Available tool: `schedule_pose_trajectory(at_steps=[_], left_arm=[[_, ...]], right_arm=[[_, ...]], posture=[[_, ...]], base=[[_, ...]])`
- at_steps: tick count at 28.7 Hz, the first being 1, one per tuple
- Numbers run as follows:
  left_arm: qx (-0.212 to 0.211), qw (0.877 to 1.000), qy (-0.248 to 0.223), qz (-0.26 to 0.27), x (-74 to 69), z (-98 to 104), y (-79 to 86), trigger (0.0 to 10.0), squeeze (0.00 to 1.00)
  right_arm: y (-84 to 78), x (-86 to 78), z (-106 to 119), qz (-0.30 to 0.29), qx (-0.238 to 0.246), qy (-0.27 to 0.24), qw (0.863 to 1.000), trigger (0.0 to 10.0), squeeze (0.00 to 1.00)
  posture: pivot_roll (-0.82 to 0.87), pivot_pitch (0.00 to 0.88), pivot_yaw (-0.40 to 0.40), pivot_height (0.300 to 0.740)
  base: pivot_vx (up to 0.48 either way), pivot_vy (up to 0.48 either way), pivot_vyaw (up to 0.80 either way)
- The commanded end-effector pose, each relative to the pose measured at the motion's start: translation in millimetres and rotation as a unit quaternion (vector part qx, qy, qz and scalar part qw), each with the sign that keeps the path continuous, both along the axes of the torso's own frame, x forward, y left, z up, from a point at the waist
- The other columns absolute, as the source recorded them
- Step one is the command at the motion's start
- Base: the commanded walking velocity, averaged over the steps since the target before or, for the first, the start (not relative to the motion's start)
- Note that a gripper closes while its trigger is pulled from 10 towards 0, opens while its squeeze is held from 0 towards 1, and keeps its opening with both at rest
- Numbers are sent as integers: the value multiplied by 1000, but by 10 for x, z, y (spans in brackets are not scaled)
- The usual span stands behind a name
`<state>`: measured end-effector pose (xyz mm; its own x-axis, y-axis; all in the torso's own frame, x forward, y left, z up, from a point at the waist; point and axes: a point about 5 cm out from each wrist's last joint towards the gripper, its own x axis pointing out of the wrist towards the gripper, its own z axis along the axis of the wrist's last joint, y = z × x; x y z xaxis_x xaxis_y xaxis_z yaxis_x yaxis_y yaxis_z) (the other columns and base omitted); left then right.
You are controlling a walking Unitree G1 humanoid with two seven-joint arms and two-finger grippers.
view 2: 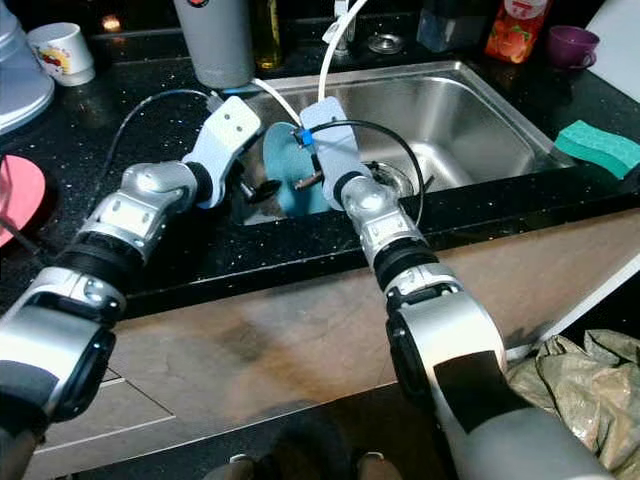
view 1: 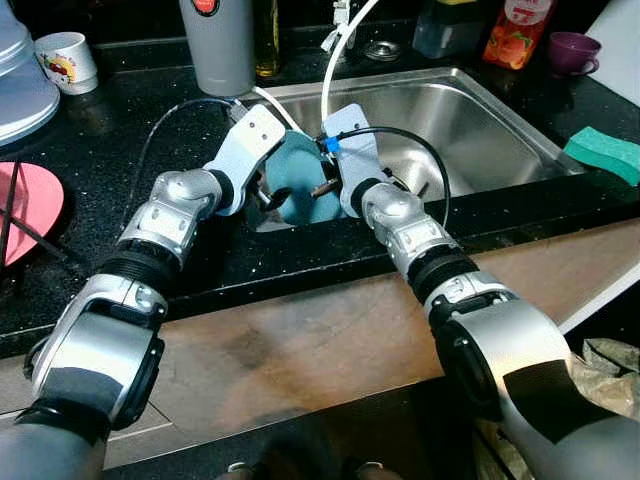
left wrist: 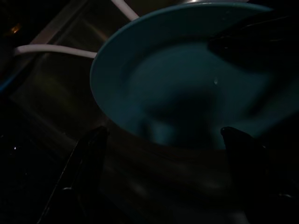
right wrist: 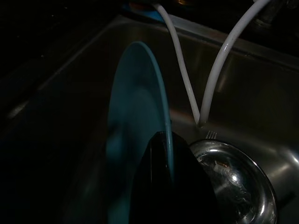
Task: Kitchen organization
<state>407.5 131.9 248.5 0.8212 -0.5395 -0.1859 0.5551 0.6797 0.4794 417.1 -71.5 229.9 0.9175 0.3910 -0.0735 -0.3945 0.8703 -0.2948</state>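
From the head views, both arms reach into the stainless steel sink [view 1: 480, 120] set in the black speckled counter [view 1: 100, 200], where a round teal plate [view 1: 300, 185] stands on edge at the left end. In the left wrist view, the left end effector [left wrist: 163, 140] is spread, fingers [left wrist: 91, 149] below the plate's rim. In the right wrist view, the right end effector [right wrist: 170, 154] pinches the plate's edge beside a shiny metal bowl and two white hoses [right wrist: 205, 79].

black speckled counter [view 1: 90, 190], steel sink [view 1: 480, 120], dim light
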Motion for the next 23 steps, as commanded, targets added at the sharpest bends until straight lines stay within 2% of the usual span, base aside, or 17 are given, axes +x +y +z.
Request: schedule_pose_trajectory(at_steps=[1, 2, 3, 4, 6, 7, 8, 9, 10, 17, 18, 20, 23], left_arm=[[15, 999, 36, 13, -2, -197, 48, 10000, 0], [15, 999, 36, 13, -2, -197, 48, 10000, 0], [14, 999, 34, 12, 2, -187, 50, 10000, 0], [14, 999, 32, 12, 7, -173, 53, 10000, 0], [11, 999, 28, 12, 14, -149, 58, 10000, 0], [7, 1000, 27, 12, 16, -134, 60, 10000, 0], [7, 1000, 27, 12, 16, -134, 60, 10000, 0], [4, 1000, 25, 13, 20, -119, 62, 10000, 0], [-1, 1000, 23, 14, 25, -95, 70, 10000, 0], [-39, 999, 3, 29, 42, 73, 138, 10000, 0], [-55, 998, -8, 38, 48, 150, 172, 10000, 0], [-106, 991, -49, 72, 50, 400, 315, 10000, 0], [-137, 980, -85, 115, 41, 594, 518, 10000, 0]], right_arm=[[-4, -9, -104, -2, -14, 26, 1000, 10000, 0], [-4, -9, -104, -2, -14, 26, 1000, 10000, 0], [-7, -8, -101, -2, -14, 26, 1000, 10000, 659], [-9, -6, -94, -3, -13, 25, 1000, 10000, 914], [-14, -1, -78, -6, -13, 22, 1000, 10000, 851], [-17, 2, -67, -8, -12, 20, 1000, 10000, 682], [-17, 2, -67, -8, -12, 20, 1000, 10000, 682], [-20, 4, -56, -10, -11, 18, 1000, 10000, 478], [-25, 8, -41, -11, -11, 16, 1000, 10000, 0], [-54, 26, 57, -18, 6, -2, 1000, 10000, 0], [-67, 33, 105, -21, 17, -12, 1000, 10000, 0], [-135, 51, 269, -37, 72, -47, 996, 10000, 0], [-200, 57, 410, -49, 119, -77, 989, 10000, 0]], posture=[[39, 138, -15, 740], [39, 138, -15, 740], [41, 141, -16, 740], [41, 140, -16, 740], [40, 142, -15, 740], [41, 142, -16, 740], [41, 142, -16, 740], [41, 142, -16, 740], [40, 142, -16, 740], [40, 143, -15, 740], [40, 143, -15, 740], [45, 148, -18, 740], [45, 149, -18, 740]], base=[[0, 0, 0], [0, 0, 0], [0, 0, 0], [0, 0, 0], [0, 0, 0], [0, 0, 0], [0, 0, 0], [0, 0, 0], [0, 0, 0], [0, 0, 0], [0, 0, 0], [0, 0, 0], [0, 0, 0]])
